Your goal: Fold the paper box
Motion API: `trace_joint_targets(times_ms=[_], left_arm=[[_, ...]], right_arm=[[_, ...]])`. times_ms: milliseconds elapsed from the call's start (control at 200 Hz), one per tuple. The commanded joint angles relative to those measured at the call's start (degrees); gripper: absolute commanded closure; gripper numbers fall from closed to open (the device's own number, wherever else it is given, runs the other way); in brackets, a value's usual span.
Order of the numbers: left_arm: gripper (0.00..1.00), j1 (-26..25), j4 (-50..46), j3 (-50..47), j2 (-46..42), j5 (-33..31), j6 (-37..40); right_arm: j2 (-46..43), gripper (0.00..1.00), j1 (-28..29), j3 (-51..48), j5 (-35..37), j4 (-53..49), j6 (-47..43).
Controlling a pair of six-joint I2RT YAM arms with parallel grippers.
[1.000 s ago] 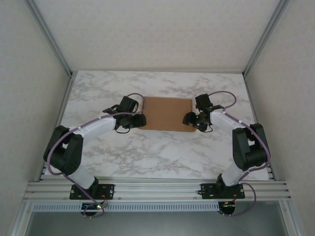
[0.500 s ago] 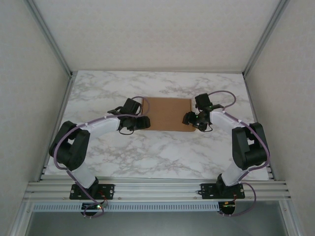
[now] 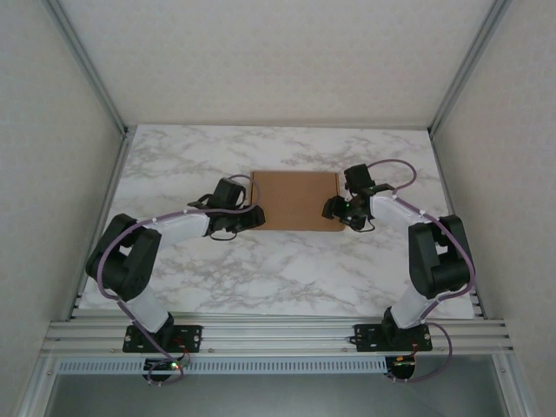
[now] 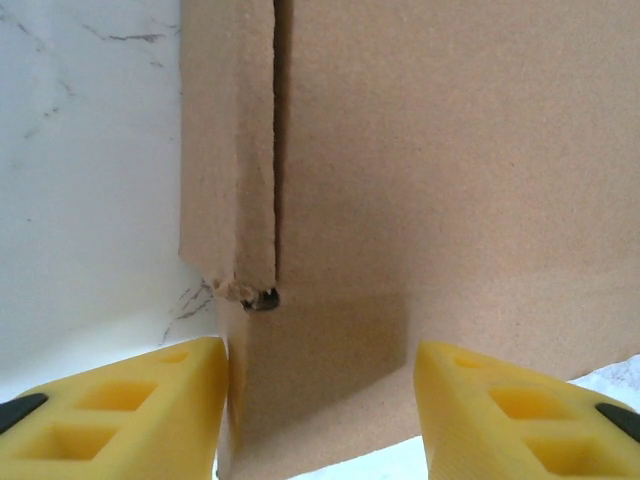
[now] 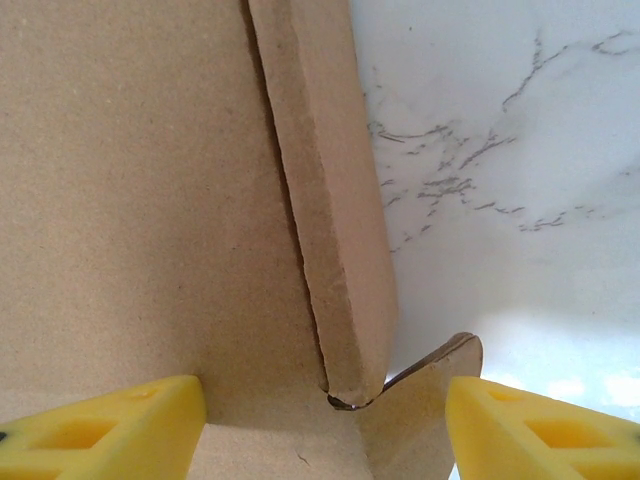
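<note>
On the tabletop (image 3: pixel 287 269), the left gripper (image 3: pixel 250 217) and right gripper (image 3: pixel 334 209), jaws spread, each straddle a near corner of the paper box (image 3: pixel 294 198).

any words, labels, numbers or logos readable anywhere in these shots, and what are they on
None: no word, number, label or logo can be read in any view.
The paper box is plain brown cardboard, with no print on the faces that show.
The marble table carries only grey veining.
</note>
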Motion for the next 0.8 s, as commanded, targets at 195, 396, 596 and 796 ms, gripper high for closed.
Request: trace_joint_targets(times_ms=[195, 396, 596, 796], left_arm=[[0.44, -0.5, -0.4, -0.9, 0.2, 5.4, -0.1], [0.43, 0.0, -1.3, 0.1, -1.0, 7.7, -0.1], [0.47, 0.6, 2.4, -0.5, 0.0, 13.6, -3.3], [0.54, 2.8, 6.1, -0.7, -1.7, 19.5, -7.3]], right_arm=[[3.3, 0.33, 0.9, -0.8, -0.6, -2.4, -0.6], [4.2, 0.33, 0.9, -0.1, -1.7, -2.3, -0.3], [4.9, 0.33, 0.8, 0.8, -3.3, -2.6, -0.2], [4.8, 0.33, 0.8, 2.0, -4.9, -3.2, 0.1]])
